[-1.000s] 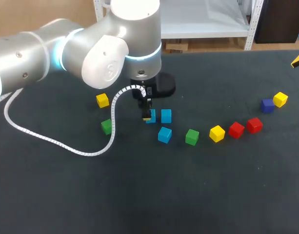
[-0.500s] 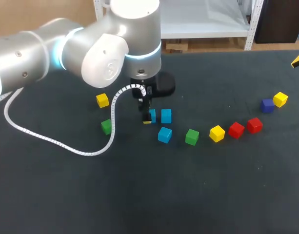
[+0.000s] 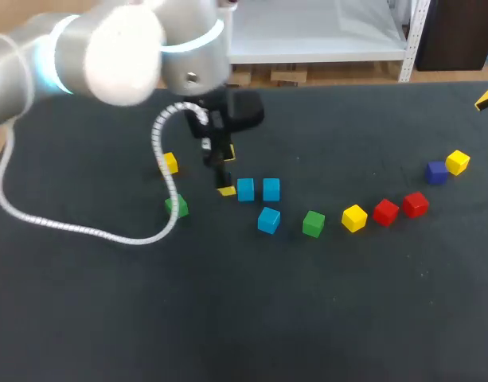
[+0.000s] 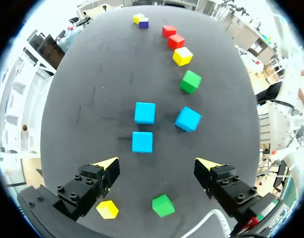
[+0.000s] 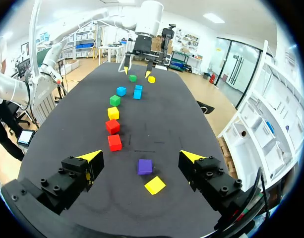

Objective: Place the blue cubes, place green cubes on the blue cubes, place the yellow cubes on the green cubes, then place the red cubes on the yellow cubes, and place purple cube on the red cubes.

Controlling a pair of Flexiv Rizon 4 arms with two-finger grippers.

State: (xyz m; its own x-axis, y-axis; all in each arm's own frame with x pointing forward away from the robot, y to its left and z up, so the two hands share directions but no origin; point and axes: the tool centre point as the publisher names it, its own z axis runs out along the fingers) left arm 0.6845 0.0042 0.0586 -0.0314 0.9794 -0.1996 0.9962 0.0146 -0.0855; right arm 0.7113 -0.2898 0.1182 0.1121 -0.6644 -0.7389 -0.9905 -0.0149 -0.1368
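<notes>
While the left gripper hangs over the table with its fingers spread wide and nothing between them, two blue cubes sit close side by side just right of it, and a third blue cube lies nearer. Left of the gripper lie a green cube and a yellow cube. A curved row runs rightward: second green cube, second yellow cube, two red cubes, purple cube, third yellow cube. The right gripper is spread empty off to the right of the purple cube.
</notes>
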